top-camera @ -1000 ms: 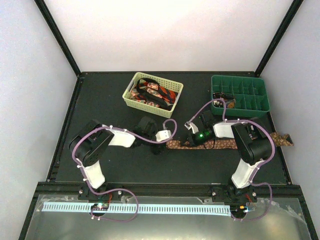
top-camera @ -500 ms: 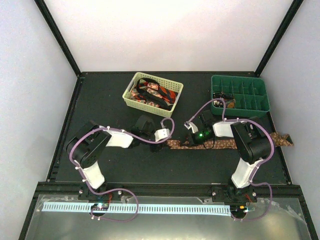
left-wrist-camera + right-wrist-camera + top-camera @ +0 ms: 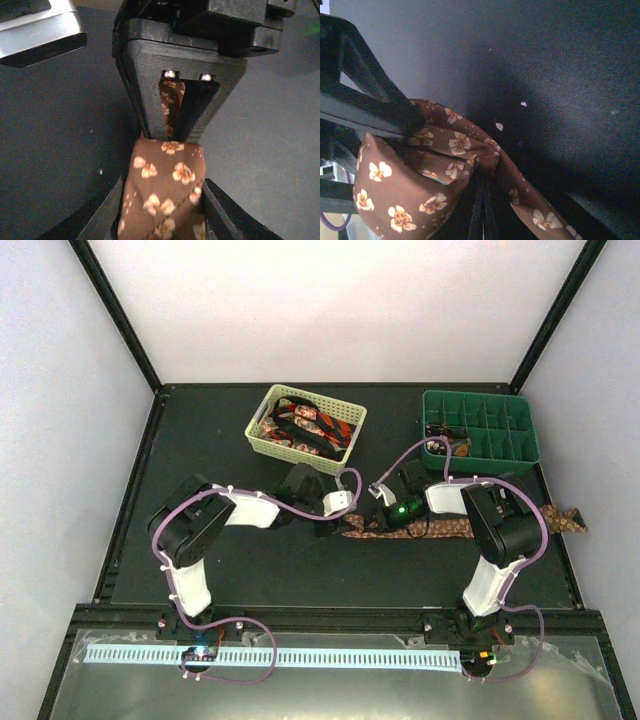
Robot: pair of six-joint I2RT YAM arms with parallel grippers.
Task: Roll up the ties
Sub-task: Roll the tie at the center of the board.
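The brown fabric necktie with small pale flowers (image 3: 452, 528) is lying stretched across the dark desk (image 3: 230, 440). One end is trailing out past the right arm, and the other is sitting between the two arms. The left pincer (image 3: 162, 200) is holding that near end, which is folded over on itself, with the cloth touching both half-closed fingers. The right pincer (image 3: 171, 127) is facing it, just beside the fold, clamped tight on a narrow strip of the same tie.

The tie is looking light, limp and a little slick, so it is likely offering no stiffness of its own, and any coil is probably wanting to spring open unless pinched. The folded tip, gripped across its full width, is seeming the best hold. The free length is then needing gentle tension, since the cloth is apt to bunch or twist.
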